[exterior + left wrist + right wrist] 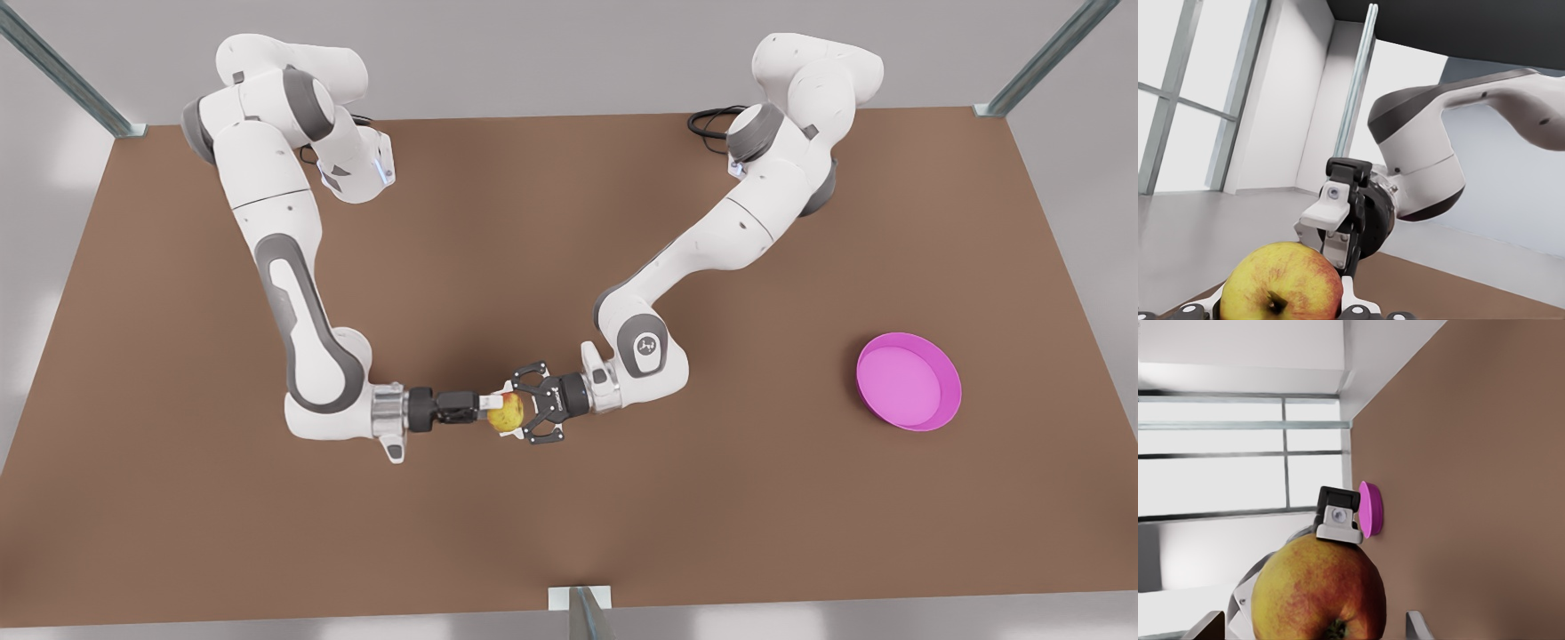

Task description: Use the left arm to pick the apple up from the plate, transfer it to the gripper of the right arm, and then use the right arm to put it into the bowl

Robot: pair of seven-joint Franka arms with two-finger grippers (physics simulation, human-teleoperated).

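Yellow apple (506,414) sits gripped by the left gripper (524,414), right gripper (484,409) fingers flanking; premature release risks dropping it.

Count of things on the table

Two robot arms, each with one hand; one apple (507,413); one pink bowl (909,381); one brown table (569,533).

The apple (1317,592) was cut off by the right wrist view's edge. Both grippers' fingertips showed around it.
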